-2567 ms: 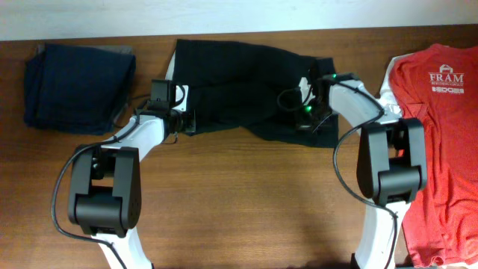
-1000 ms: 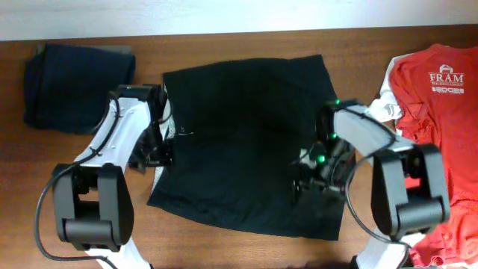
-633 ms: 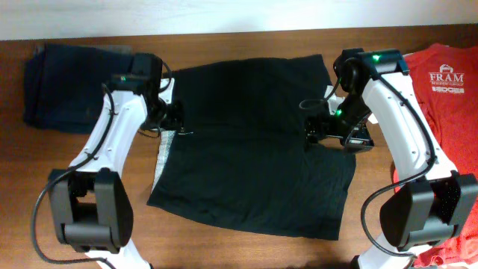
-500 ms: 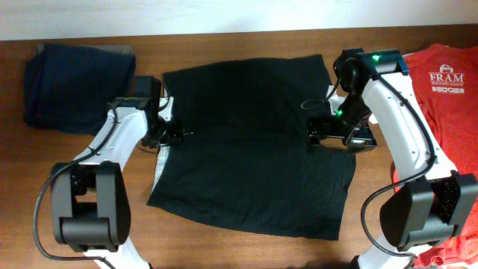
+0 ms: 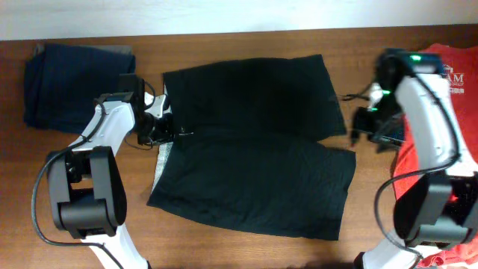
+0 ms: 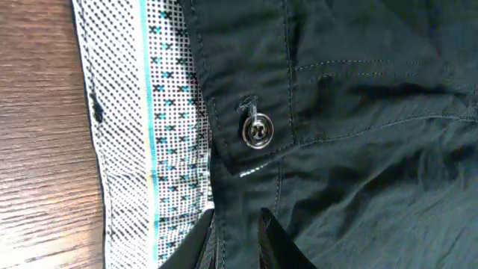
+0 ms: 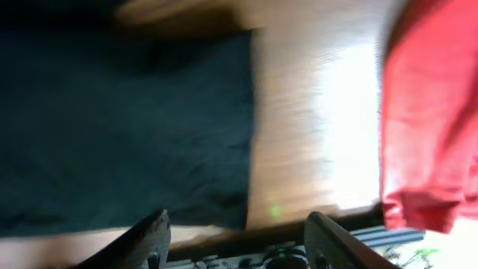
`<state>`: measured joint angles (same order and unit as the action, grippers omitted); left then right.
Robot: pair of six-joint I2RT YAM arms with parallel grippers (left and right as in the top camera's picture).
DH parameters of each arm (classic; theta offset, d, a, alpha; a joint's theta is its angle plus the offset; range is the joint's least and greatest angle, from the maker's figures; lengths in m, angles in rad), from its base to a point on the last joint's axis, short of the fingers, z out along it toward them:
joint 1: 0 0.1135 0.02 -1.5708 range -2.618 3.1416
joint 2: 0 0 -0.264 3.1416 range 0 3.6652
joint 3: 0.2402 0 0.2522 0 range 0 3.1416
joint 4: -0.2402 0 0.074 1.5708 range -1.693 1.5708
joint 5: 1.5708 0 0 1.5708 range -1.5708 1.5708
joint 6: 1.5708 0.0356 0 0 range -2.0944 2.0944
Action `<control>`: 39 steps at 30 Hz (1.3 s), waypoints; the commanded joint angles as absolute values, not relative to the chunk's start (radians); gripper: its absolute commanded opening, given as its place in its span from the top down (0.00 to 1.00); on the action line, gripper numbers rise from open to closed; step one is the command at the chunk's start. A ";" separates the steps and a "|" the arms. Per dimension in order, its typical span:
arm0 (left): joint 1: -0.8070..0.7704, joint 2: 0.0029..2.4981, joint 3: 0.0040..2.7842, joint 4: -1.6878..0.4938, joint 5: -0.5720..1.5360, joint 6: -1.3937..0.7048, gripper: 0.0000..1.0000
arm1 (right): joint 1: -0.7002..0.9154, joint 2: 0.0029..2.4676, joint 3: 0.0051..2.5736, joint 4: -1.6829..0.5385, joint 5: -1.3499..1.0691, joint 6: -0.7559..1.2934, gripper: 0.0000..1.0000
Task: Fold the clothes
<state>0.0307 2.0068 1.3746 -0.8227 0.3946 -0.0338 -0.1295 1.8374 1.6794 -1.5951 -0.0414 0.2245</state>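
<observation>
Now spread flat: the black shorts (image 5: 254, 149) lie mid-counter (image 5: 246, 254), an arm at each side.
At the shorts' 9 o'clock edge the left end effector (image 6: 233, 224) has its fingers nearly together on the waistband, just below the button (image 6: 257, 132) and beside the dotted inner band (image 6: 142, 134); whether they pinch cloth I cannot tell. At 3 o'clock the right end effector (image 7: 239, 220) hangs wide open, empty, between the shorts and the red T-shirt (image 5: 448, 82).

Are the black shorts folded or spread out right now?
Spread out. The shorts lie flat and open on the table, both legs showing, with the patterned waistband lining exposed at the edge.
</observation>
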 commanded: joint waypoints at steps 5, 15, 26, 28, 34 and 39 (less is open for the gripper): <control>0.038 2.019 1.390 -0.815 0.310 -0.022 0.80 | -0.403 1.837 1.267 -1.276 -0.248 0.099 0.33; 0.033 2.044 1.390 -0.807 0.402 -0.022 0.86 | -0.397 1.837 1.150 -1.215 -0.227 0.194 0.96; 0.034 2.044 1.390 -0.817 0.404 -0.022 0.86 | -0.366 1.837 0.945 -0.807 -0.348 0.192 0.96; 0.034 2.044 1.390 -0.816 0.403 -0.022 0.86 | -0.366 1.837 0.944 -0.703 -0.348 0.192 0.96; 0.034 2.044 1.390 -0.816 0.393 -0.022 0.86 | -0.382 1.837 0.966 -0.340 -0.667 0.190 0.96; 0.034 2.044 1.390 -0.816 0.393 -0.022 0.86 | -0.398 1.810 1.461 -0.815 -0.641 0.154 0.96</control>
<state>0.0322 2.0357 1.3777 -0.8162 0.3889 -0.0265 -0.4080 1.8351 1.2278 -0.5831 -0.7334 0.1776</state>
